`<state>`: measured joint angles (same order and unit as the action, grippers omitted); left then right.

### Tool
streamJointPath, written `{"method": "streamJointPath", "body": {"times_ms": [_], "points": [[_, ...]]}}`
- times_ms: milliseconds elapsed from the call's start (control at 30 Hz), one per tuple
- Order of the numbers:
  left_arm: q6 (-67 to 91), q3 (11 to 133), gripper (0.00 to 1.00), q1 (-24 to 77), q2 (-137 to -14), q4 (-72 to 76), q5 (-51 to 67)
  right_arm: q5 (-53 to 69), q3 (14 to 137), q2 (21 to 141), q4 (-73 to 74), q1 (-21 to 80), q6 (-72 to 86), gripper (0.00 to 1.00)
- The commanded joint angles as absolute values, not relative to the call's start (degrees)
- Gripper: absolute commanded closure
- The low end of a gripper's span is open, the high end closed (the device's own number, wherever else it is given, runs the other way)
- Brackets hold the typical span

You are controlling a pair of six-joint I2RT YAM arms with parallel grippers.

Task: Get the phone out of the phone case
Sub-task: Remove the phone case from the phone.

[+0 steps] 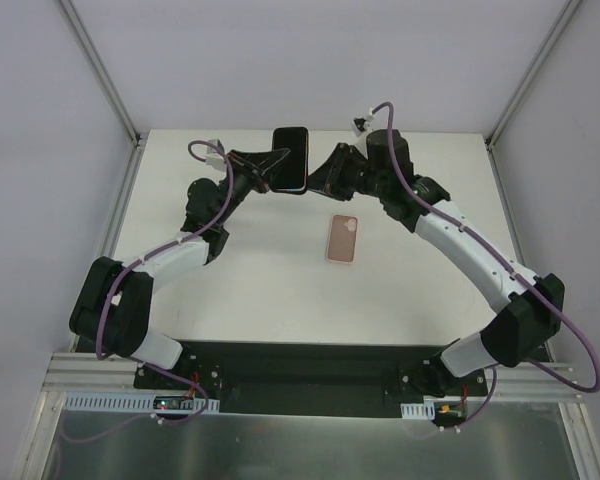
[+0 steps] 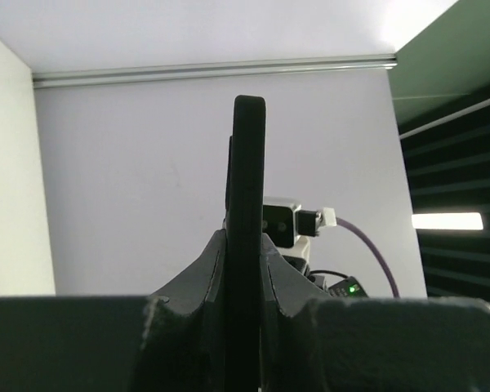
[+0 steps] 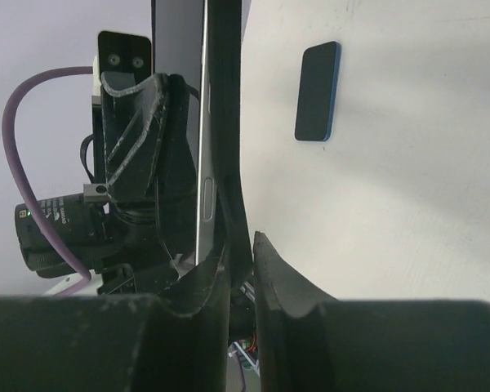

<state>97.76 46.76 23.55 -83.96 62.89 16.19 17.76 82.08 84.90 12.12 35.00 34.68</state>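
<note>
Over the white table's (image 1: 230, 290) far edge, the left gripper (image 1: 276, 168) clamps the slim black glossy phone (image 1: 291, 158) edge-on, clear of the surface. The right gripper (image 1: 316, 178) sits narrow about the opposite edge; pinching or freed, cannot tell. The salmon-pink rectangular phone case (image 1: 342, 239) lies mid-table, apart. Best play: left holds firm while right backs straight off.
</note>
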Motion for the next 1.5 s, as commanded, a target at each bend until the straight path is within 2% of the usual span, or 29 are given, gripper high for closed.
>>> {"method": "streamJointPath", "body": {"times_ms": [0,133,233,267,333,600,1100,1300,1467], "points": [[101.9,48.1,1.0,30.2,-78.7,82.7,32.3,6.2,82.6,90.0,7.8,34.3,36.6,0.82],[103.8,47.9,1.0,30.4,-80.0,84.9,32.2,4.9,80.4,89.1,5.0,34.2,37.6,0.8],[105.7,47.4,1.0,30.4,-81.2,87.0,31.7,5.4,78.6,88.6,1.3,34.0,38.8,0.64],[106.2,47.4,1.0,30.4,-81.3,87.4,31.6,6.1,77.3,88.2,0.2,33.8,39.4,0.54],[106.1,47.1,1.0,30.5,-81.4,87.7,31.6,7.2,75.2,87.8,-4.5,33.7,40.5,0.52],[104.3,45.4,1.0,31.2,-81.9,87.2,31.6,11.7,72.9,88.8,-13.9,33.1,45.9,0.52],[100.0,46.2,1.0,36.6,-91.0,86.6,34.1,13.9,77.9,92.7,-11.8,34.3,43.8,0.53],[93.2,46.7,1.0,38.0,-88.6,79.3,34.4,14.8,78.0,93.3,-13.0,34.5,44.4,0.55],[81.3,46.9,1.0,38.4,-83.3,64.8,34.3,16.2,77.9,92.4,-13.4,34.6,43.1,0.54]]}}
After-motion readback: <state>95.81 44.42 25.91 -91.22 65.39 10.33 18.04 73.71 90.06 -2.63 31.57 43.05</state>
